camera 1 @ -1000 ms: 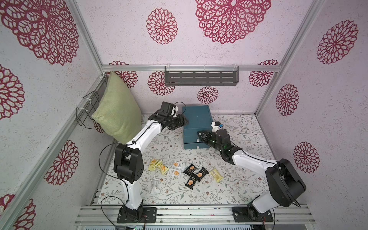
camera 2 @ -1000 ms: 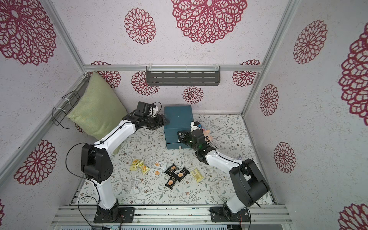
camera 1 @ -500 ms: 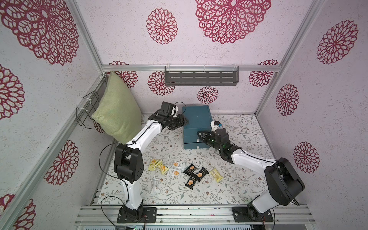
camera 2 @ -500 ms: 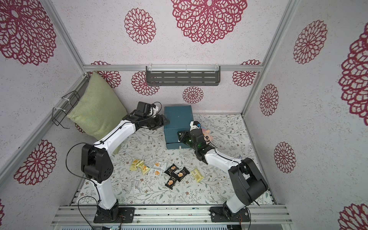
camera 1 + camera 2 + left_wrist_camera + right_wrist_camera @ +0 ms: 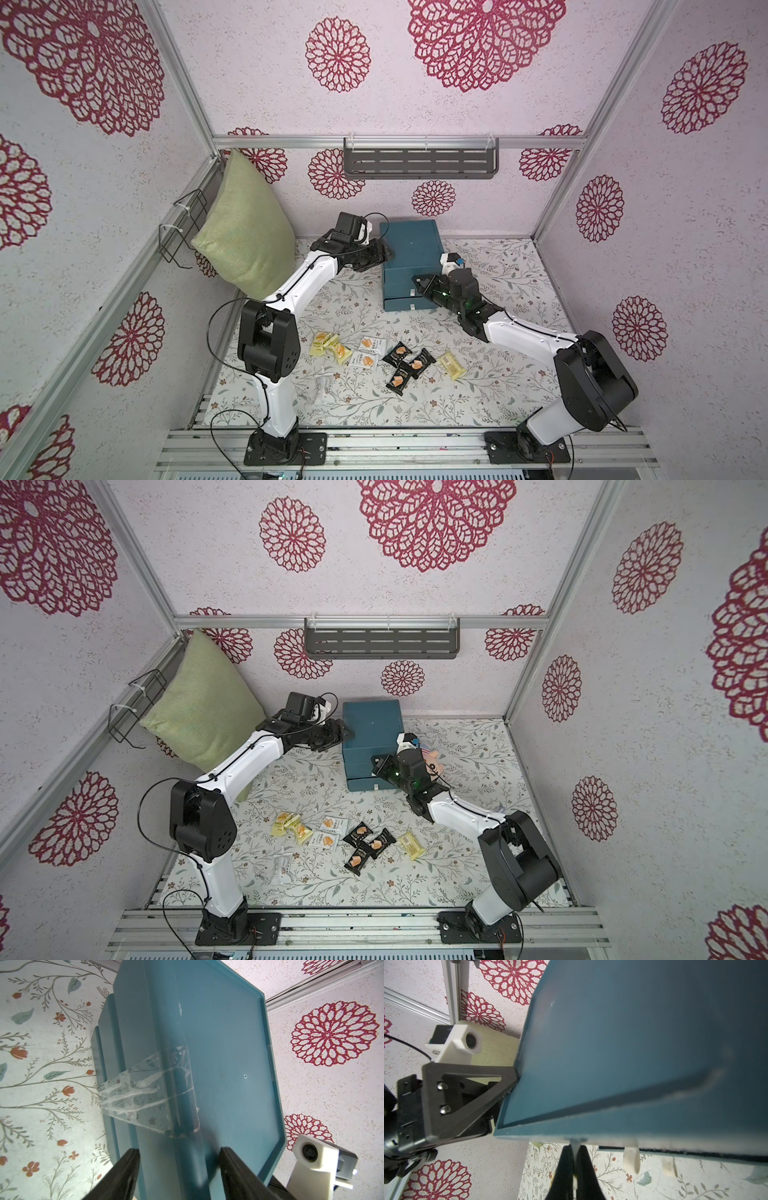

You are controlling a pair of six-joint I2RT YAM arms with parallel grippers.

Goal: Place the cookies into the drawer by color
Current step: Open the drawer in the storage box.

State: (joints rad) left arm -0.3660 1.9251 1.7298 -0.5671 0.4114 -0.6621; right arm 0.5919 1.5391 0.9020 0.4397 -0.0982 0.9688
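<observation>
The teal drawer (image 5: pixel 409 245) (image 5: pixel 372 725) stands at the back of the floral mat, its bottom level slightly open. My right gripper (image 5: pixel 416 279) (image 5: pixel 574 1148) is shut on the white tab handle (image 5: pixel 575 1144) of the top level. My left gripper (image 5: pixel 384 253) (image 5: pixel 178 1152) is open, its fingers straddling the chest's upper left edge (image 5: pixel 176 1105). The cookies lie loose on the mat near the front: yellow packets (image 5: pixel 328 345) (image 5: pixel 291 827), white ones (image 5: pixel 370 351), black ones (image 5: pixel 409 365) (image 5: pixel 365 845) and a lone yellow one (image 5: pixel 452 365).
A green cushion (image 5: pixel 245 245) leans on the left wall beside a wire basket (image 5: pixel 183 232). A grey shelf (image 5: pixel 419 164) hangs on the back wall. A pink plush head (image 5: pixel 432 758) lies right of the chest. A clear wrapper (image 5: pixel 324 386) lies near the front.
My right gripper's jaws have closed on the top tab handle. The left arm and the packets have not moved.
</observation>
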